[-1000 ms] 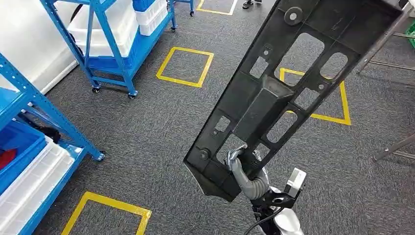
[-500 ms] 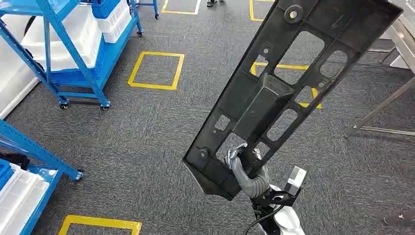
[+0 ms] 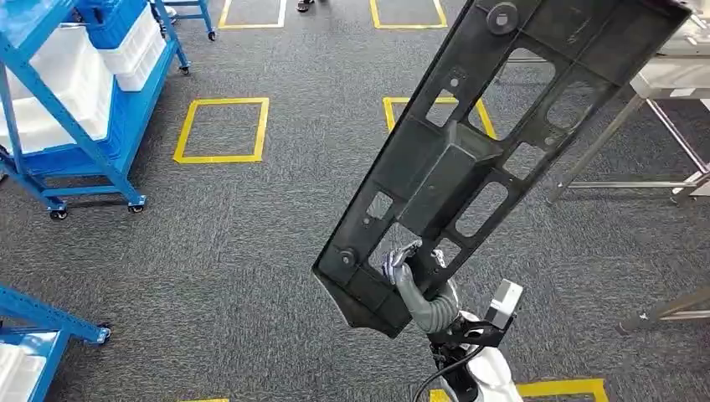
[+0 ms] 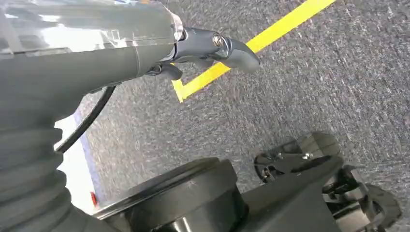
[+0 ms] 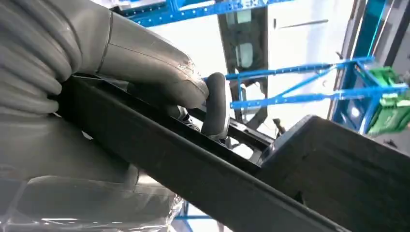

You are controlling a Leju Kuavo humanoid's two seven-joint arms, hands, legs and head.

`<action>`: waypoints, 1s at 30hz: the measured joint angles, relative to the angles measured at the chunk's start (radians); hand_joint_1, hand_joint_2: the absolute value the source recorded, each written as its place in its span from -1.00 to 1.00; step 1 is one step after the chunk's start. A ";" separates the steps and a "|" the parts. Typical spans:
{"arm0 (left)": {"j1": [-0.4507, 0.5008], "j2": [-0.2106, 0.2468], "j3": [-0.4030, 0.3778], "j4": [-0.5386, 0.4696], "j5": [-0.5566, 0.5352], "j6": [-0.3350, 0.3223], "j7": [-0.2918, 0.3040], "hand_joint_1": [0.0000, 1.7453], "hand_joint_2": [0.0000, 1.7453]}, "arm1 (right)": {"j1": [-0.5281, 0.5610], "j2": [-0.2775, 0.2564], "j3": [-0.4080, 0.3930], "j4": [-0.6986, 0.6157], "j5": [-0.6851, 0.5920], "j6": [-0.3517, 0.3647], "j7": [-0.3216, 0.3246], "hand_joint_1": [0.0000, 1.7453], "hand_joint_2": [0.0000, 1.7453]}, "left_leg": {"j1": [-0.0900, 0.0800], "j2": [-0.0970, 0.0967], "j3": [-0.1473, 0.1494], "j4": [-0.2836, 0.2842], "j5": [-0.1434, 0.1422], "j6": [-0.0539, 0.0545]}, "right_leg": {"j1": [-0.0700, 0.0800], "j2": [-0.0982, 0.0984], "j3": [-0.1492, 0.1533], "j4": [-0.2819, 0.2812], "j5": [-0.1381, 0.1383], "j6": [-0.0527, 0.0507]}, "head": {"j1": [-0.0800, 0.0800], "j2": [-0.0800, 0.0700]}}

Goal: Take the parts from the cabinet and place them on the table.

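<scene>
- The right hand point(image 3: 408, 270) grips the panel point(image 3: 469, 159) near its low end, fingers hooked through one of the cutouts; the right arm point(image 3: 481, 373) rises from 6 o'clock in the head view.
- The panel is a long black plastic part with many rectangular holes and a raised block at its middle. It is held up off the floor, tilted, running from about 7 o'clock by the hand to 1 o'clock at the frame's upper edge.
- In the right wrist view the thumb point(image 5: 145, 63) lies over the panel's point(image 5: 203, 179) edge and a dark finger point(image 5: 216, 108) curls round a rib, so the hold is a firm clasp.
- The left hand point(image 4: 212, 48) hangs over the carpet point(image 4: 338, 82), holding nothing; its fingers are extended, and the hand is open.
- A yellow tape line point(image 4: 251, 48) runs on the carpet beyond that hand.
- A steel table point(image 3: 670, 79) stands at 2 o'clock in the head view, its top partly hidden behind the panel's far end.
- A blue rack point(image 3: 79, 100) on wheels with white bins point(image 3: 50, 79) stands at 10 o'clock.
- Yellow squares point(image 3: 222, 130) are taped on the grey floor at 11 and 12 o'clock.
</scene>
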 joint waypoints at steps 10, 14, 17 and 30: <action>-0.013 0.005 0.003 0.000 0.005 -0.002 -0.011 -1.00 1.00 | -0.009 0.003 0.000 0.015 -0.004 0.006 -0.001 1.00 1.00 | 0.006 -0.114 -0.085 0.131 0.013 -0.009 | -0.016 0.123 0.027 -0.007 -0.004 -0.017 | 0.000 0.000; -0.005 0.004 0.005 0.000 0.005 -0.003 -0.008 -1.00 1.00 | -0.011 0.008 0.001 0.019 -0.006 0.008 -0.002 1.00 1.00 | 0.010 -0.179 -0.049 0.024 0.028 0.000 | -0.022 0.163 0.009 0.001 0.001 0.005 | 0.000 0.000; -0.008 0.001 0.005 0.000 0.003 -0.003 -0.007 -1.00 1.00 | -0.009 0.007 0.001 0.019 -0.006 0.010 -0.002 1.00 1.00 | 0.018 -0.146 -0.041 0.007 0.042 0.022 | -0.021 0.176 0.007 -0.001 0.002 0.021 | 0.000 0.000; 0.001 0.001 0.005 0.000 0.002 -0.002 -0.006 -1.00 1.00 | -0.017 0.006 0.001 0.036 -0.007 0.015 -0.004 1.00 1.00 | 0.001 -0.014 -0.016 0.001 0.015 0.007 | -0.004 -0.016 0.016 -0.012 -0.003 0.009 | 0.000 0.000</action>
